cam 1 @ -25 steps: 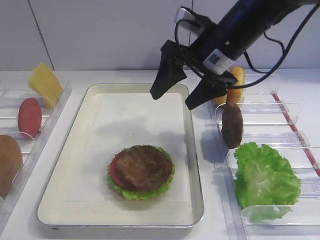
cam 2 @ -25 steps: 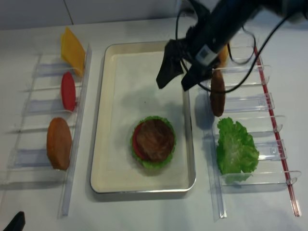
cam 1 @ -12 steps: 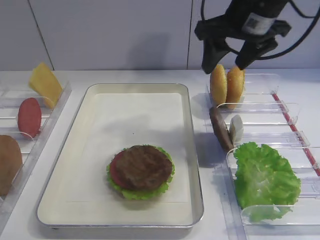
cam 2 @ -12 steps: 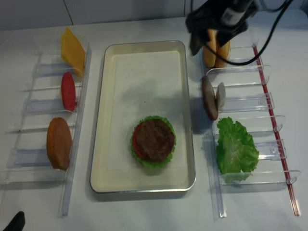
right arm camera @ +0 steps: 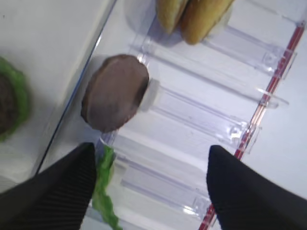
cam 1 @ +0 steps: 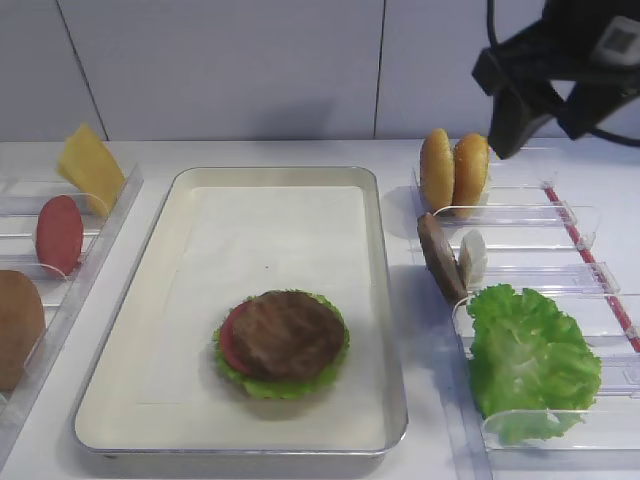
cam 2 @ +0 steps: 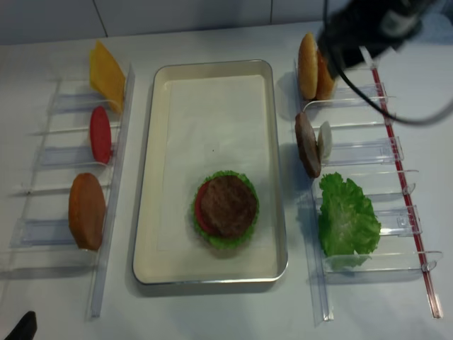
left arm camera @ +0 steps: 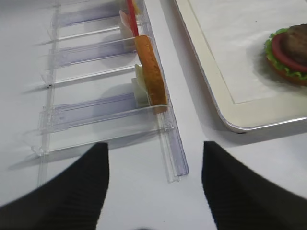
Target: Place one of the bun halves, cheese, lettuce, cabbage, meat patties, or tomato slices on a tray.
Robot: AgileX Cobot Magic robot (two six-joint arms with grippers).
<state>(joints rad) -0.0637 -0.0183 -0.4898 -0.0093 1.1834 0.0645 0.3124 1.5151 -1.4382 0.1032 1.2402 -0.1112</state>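
Tray [cam 1: 385,300] sits mid-frame and already carries a stack at its lower middle: bun base, lettuce, tomato slice [cam 1: 229,345], patty [cam 1: 288,333] on top. I judge it partly done; no cheese or top bun on it yet.

Still racked: spare patty [cam 1: 439,256] leaning in the right rack [cam 1: 560,215], two buns [cam 1: 454,168] above it, loose lettuce [cam 1: 527,355] lower right. Cheese [cam 1: 90,168] upper left, a tomato [cam 1: 59,234] below it, a brown bun [cam 1: 17,325] at the left edge.

Right gripper [cam 1: 545,95] hovers upper right, above the buns, holding nothing; its jaws stand apart in the wrist view. Left gripper [left arm camera: 153,184] is also spread and empty, beside the left rack.

Right wrist view gives me the spare patty's [right arm camera: 115,92] face and the bare slots beyond; the overhead only shows it edge-on. Left wrist view shows the tray's near corner and the bun [left arm camera: 151,72] edge-on.
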